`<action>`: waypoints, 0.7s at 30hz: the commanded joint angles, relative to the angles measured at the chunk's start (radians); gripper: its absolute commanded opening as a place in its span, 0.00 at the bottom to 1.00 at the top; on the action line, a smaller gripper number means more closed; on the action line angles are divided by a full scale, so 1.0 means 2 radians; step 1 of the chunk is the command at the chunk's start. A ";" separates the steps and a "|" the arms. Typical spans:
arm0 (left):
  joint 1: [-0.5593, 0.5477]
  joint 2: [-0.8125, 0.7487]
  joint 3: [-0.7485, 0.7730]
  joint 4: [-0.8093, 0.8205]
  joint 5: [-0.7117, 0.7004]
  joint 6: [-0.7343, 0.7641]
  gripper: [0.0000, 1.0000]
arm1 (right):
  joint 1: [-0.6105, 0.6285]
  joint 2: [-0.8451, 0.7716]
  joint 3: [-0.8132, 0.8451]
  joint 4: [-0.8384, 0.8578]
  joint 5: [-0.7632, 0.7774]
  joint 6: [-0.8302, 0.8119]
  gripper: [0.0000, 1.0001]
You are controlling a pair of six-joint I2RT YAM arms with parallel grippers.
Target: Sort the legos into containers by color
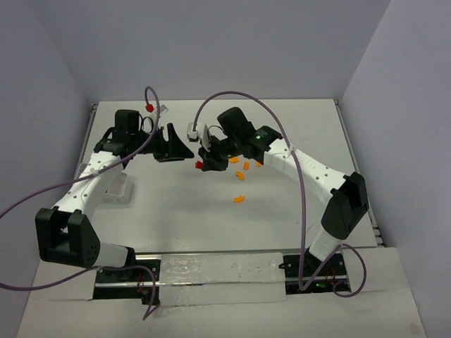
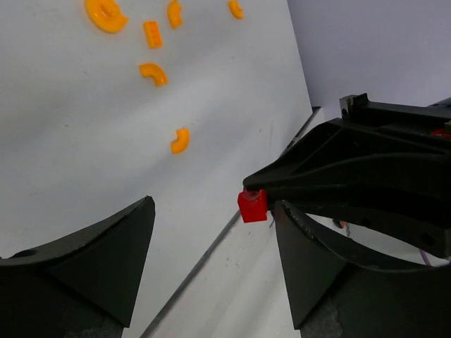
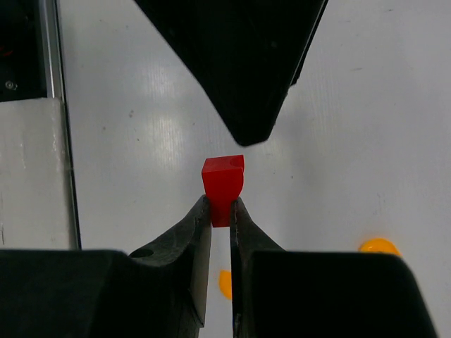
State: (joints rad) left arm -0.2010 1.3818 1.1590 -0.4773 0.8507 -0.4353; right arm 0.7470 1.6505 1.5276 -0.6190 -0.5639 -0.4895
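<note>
My right gripper is shut on a small red lego block and holds it above the table; the top view shows the gripper and block mid-table. My left gripper is open and empty. It sits just left of the block, with one finger right beyond the block. Several orange curved legos lie right of the grippers, and they also show in the left wrist view. The white tray sits beside the left arm. No green legos show.
A small red part sits on the left arm's wrist near its purple cable. One orange piece lies alone, nearer the arm bases. Grey walls enclose the table on three sides.
</note>
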 commanded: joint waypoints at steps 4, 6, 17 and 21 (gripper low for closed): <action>-0.018 0.009 -0.010 0.062 0.054 -0.047 0.72 | 0.015 0.014 0.035 0.022 0.014 0.040 0.00; -0.022 0.010 -0.012 0.066 0.058 -0.050 0.68 | 0.016 0.014 0.036 0.026 0.016 0.043 0.00; -0.028 0.023 -0.021 0.086 0.075 -0.073 0.50 | 0.021 0.012 0.039 0.048 0.026 0.054 0.00; -0.028 0.033 -0.013 0.081 0.079 -0.071 0.45 | 0.025 0.014 0.044 0.049 0.034 0.053 0.00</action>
State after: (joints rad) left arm -0.2535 1.4298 1.0973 -0.3477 0.9741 -0.5696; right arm 0.7790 1.6855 1.5561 -0.5750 -0.5117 -0.3948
